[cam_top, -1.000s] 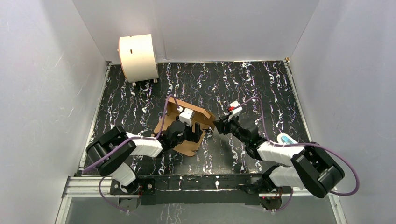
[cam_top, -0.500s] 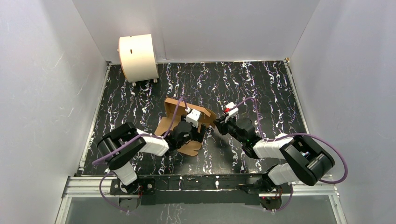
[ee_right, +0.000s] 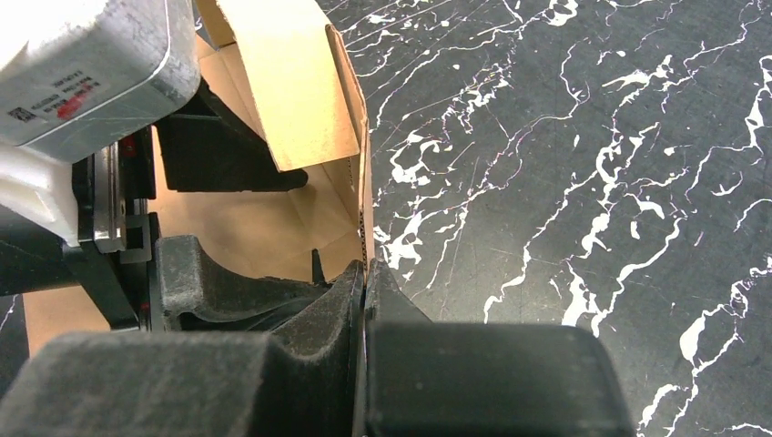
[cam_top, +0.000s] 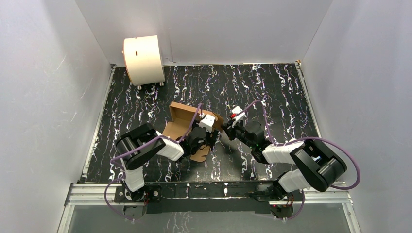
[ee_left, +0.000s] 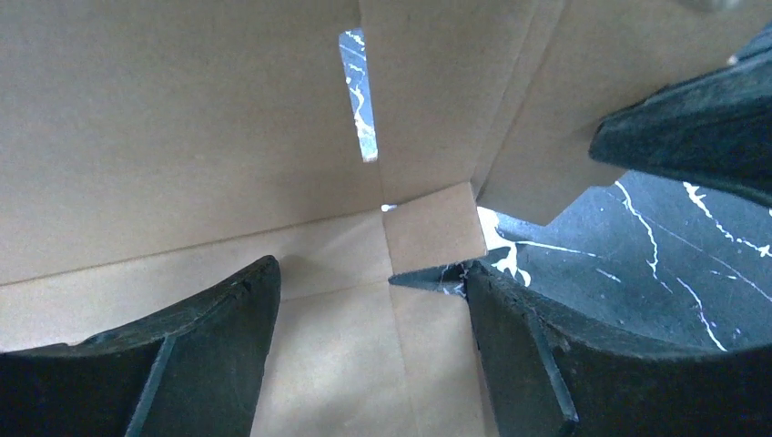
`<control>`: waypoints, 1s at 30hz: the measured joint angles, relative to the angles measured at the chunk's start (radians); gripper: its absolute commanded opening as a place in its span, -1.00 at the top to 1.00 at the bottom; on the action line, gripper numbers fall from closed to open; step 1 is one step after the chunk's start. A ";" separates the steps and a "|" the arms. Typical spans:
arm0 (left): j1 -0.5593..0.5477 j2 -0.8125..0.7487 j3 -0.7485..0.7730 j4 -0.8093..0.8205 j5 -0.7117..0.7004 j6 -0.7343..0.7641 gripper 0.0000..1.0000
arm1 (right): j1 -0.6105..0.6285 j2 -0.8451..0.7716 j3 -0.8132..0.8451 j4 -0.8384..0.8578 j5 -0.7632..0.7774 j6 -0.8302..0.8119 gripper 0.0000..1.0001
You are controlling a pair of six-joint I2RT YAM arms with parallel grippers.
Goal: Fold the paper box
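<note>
Marbled counter [cam_top: 272, 87] bears the paper box [cam_top: 180, 119], likely light and bendy; right gripper [ee_right: 364, 273] pinches its wall, left gripper [ee_left: 369, 273] spread inside it.

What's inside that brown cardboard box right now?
Inside the brown cardboard box sits the left gripper, fingers spread over bare cardboard. No loose contents show, but the gripper and its arm hide part of the floor.

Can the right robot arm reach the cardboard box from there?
Yes, it looks so. The right gripper is shut on the side wall of the box, with only bare table beside it. The left gripper stands open inside the box and is not in its way.
</note>
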 measured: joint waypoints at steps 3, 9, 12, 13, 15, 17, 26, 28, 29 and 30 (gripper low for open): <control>-0.001 0.012 0.013 0.015 -0.019 0.008 -0.35 | 0.000 0.004 0.001 0.001 -0.007 -0.003 0.94; -0.002 0.019 0.021 0.048 -0.086 0.005 -0.09 | 0.000 0.006 0.001 0.002 -0.006 -0.021 0.95; -0.003 0.019 0.020 0.061 -0.117 -0.009 -0.05 | 0.000 0.006 0.001 0.002 -0.006 -0.032 0.94; -0.003 0.019 0.018 0.065 -0.126 -0.014 -0.03 | 0.000 0.006 0.001 0.002 -0.006 -0.033 0.93; -0.003 0.019 0.014 0.069 -0.138 -0.026 0.01 | 0.000 0.006 0.001 0.001 -0.007 -0.035 0.90; -0.003 0.019 0.007 0.077 -0.149 -0.043 0.07 | 0.000 0.006 0.001 0.000 -0.010 -0.035 0.90; 0.013 0.010 -0.054 0.108 -0.150 -0.177 0.17 | 0.000 -0.002 0.002 -0.018 -0.053 -0.019 0.74; 0.020 0.006 -0.068 0.117 -0.142 -0.210 0.18 | 0.000 -0.002 0.002 -0.019 -0.079 -0.008 0.67; 0.023 0.006 -0.072 0.121 -0.139 -0.221 0.18 | 0.000 -0.002 0.002 -0.019 -0.089 -0.003 0.63; 0.025 0.005 -0.076 0.125 -0.134 -0.233 0.19 | 0.000 -0.002 0.002 -0.019 -0.101 0.003 0.59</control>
